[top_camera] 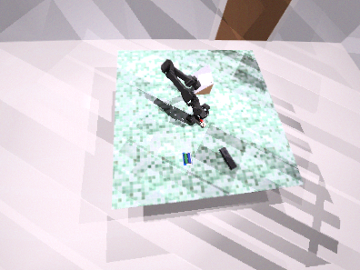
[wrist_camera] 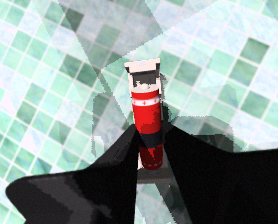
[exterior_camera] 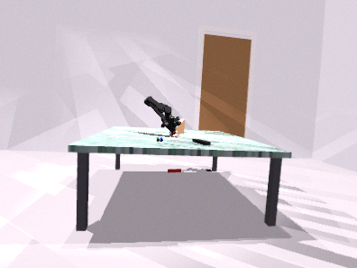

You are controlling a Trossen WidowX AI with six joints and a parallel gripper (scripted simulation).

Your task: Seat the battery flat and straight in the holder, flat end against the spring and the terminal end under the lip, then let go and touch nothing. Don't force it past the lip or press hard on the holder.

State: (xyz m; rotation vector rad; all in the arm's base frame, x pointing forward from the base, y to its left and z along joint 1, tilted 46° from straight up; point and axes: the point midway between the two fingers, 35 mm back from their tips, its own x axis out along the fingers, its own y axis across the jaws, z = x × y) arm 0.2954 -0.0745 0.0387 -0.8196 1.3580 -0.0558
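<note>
Red, glossy and cylindrical, the battery (wrist_camera: 148, 131) sits pinched in the black gripper (wrist_camera: 150, 145) near mid-frame, above the surface (wrist_camera: 45, 100)

Its matte dark fingers clamp the battery's lower body, a dark band crossing it; a pale blocky piece (wrist_camera: 143, 75) lies at its far end, whether touching is unclear. The surface is a green-and-white mosaic of small square tiles. In the top view, a small blue-green block (top_camera: 185, 158) and a flat black bar (top_camera: 226, 158) lie lower in the frame, well apart from the gripper
</note>
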